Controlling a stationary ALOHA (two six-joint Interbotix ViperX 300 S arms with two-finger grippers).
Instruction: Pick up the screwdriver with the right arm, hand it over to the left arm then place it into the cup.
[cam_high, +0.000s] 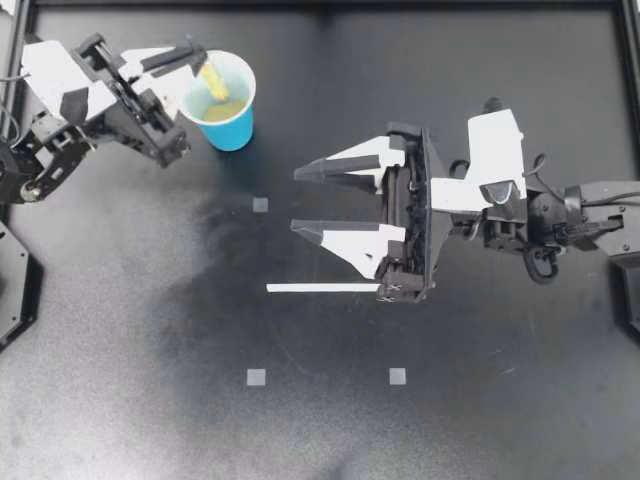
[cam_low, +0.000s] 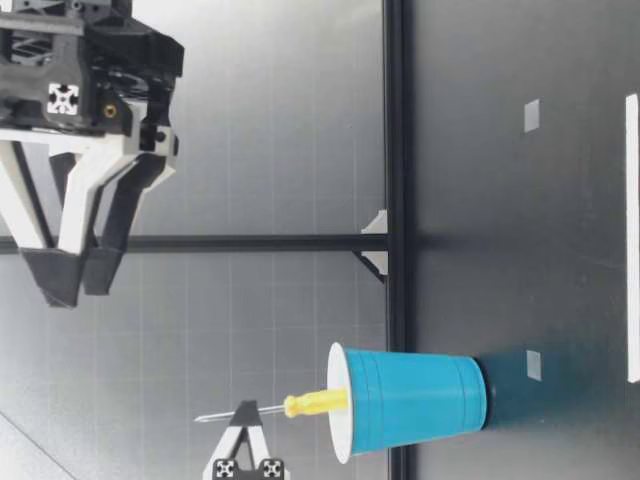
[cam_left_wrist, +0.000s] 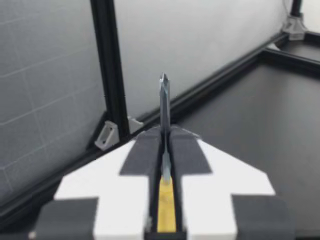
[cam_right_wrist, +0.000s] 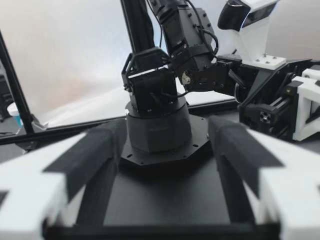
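"Yellow handle down, where is the slim metal-shafted screwdriver (cam_high: 212, 80) found?"

"It is stood handle-first in the round blue plastic cup (cam_high: 232, 128), tip upward, with part of the handle shown above the rim. It is gripped by the left pincer (cam_high: 198, 55), whose fingers are pressed on it from both sides."

"And the right pincer (cam_high: 297, 200)?"

"It is held spread wide above the black counter (cam_high: 120, 380), well apart from the cup."

Robotics lab cell: matte black bench (cam_high: 120, 400) fenced by black metal frame rails (cam_low: 394, 100), grey gridded wall panels (cam_low: 280, 120), small grey squares (cam_high: 256, 377) stuck on it.
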